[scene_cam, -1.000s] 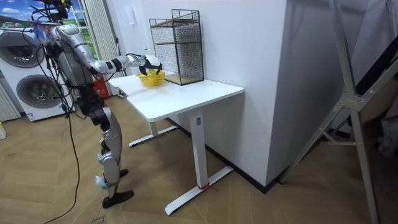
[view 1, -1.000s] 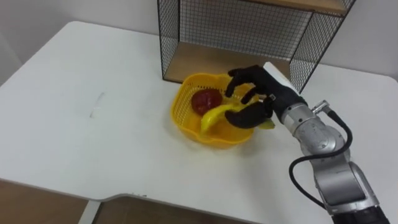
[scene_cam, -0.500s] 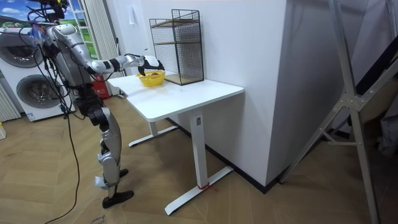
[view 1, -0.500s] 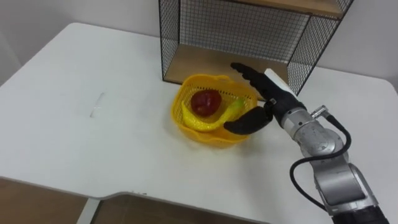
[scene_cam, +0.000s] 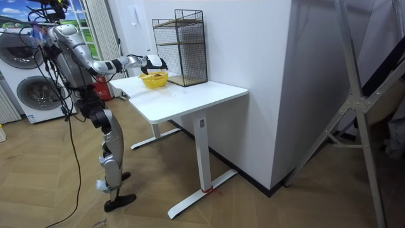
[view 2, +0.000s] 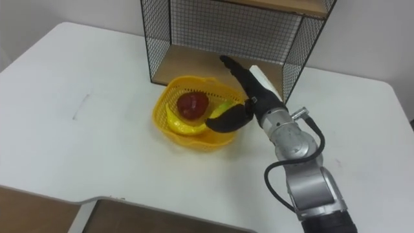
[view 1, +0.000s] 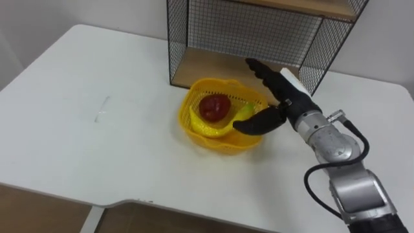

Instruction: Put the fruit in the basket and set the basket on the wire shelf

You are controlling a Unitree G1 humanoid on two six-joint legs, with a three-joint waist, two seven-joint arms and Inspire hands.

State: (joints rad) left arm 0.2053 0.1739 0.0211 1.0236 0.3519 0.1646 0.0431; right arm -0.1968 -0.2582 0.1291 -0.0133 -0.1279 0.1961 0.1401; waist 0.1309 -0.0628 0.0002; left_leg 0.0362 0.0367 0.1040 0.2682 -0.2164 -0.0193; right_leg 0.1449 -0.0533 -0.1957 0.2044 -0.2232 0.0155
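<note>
A yellow mesh basket (view 1: 194, 129) stands on the white table (view 1: 97, 142) just in front of the black wire shelf (view 1: 259, 32). Inside it lie a red fruit (view 1: 214, 107) and a yellow banana (view 1: 228, 124), which curves along the basket's near side. My right hand (view 1: 286, 102) hovers open at the basket's right rim, with straight fingers reaching toward the shelf and the thumb low by the rim. It holds nothing. In the room view I stand at the table's far end with that hand (scene_cam: 154, 62) above the basket (scene_cam: 154, 79).
The shelf's wooden bottom board (view 1: 213, 65) lies open toward me right behind the basket. A second wooden board sits higher up in the shelf (view 2: 284, 5). Bare tabletop spreads to the left and front. A washing machine (scene_cam: 28, 88) stands behind me.
A second ago my right hand was curled round the banana over the basket. It has let go: the banana now lies in the basket, and the hand has opened and drawn slightly right.
</note>
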